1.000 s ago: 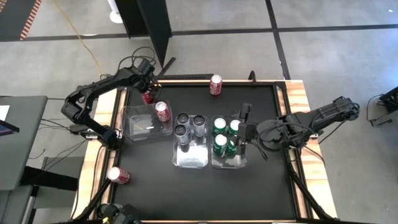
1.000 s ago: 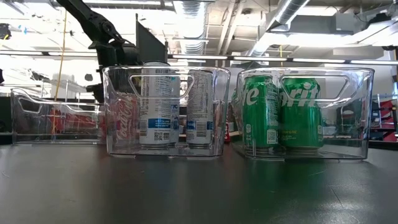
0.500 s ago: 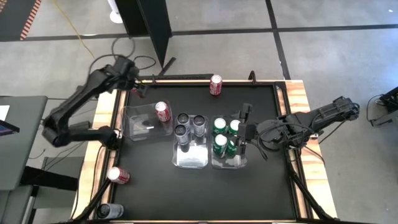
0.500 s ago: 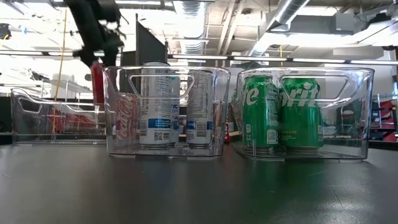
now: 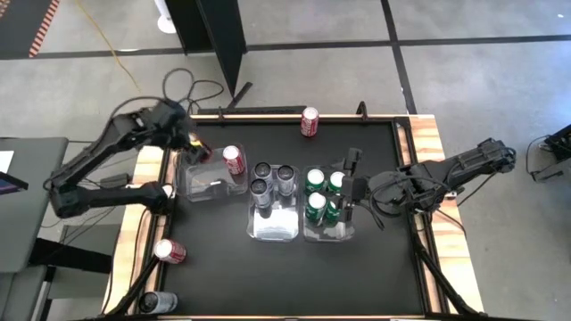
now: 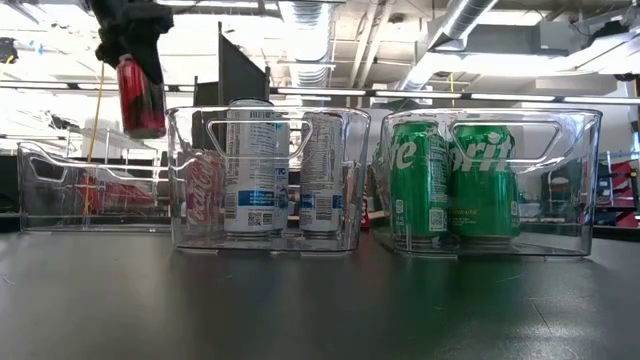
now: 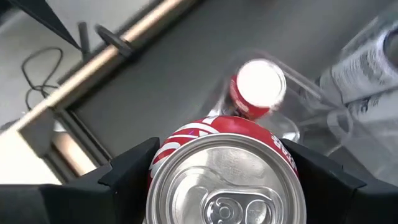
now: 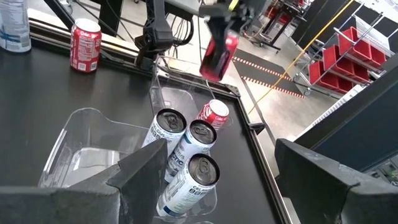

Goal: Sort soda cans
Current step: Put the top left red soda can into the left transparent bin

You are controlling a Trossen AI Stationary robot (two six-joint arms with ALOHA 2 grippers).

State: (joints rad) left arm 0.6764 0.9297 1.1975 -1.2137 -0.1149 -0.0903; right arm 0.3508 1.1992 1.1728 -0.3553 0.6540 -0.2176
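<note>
Held can: left tool [image 7: 224,186] is clamped on a red soda can [image 6: 141,95] by its side wall, lifted clear of the table [image 5: 375,276], over the far-left edge of the left bin [image 5: 192,183].
Why held so: a side grip keeps the can's base free, so it can go down flat into the bin; judged mid-transfer, not yet let go.
Held can axis: long axis near upright, silvery top toward the wrist camera, base down; slight lean in the low view.
Left bin: holds one red can [image 5: 233,160] upright in its far-right corner, which leaves room beside it; judged the red group's bin.
Middle bin [image 5: 272,227]: three silver-grey cans [image 5: 272,178] upright, packed at its far end.
Right bin [image 5: 326,234]: four green cans [image 5: 321,196] upright, touching in a block.
Loose cans: one red [image 5: 310,121] near the table's far edge, one red [image 5: 169,251] on the left edge strip, both upright; a dark one [image 5: 153,302] past the near-left corner, pose unclear.
Right tool [image 5: 350,192]: waits just beside the right bin, fingers wide apart, holding nothing.
</note>
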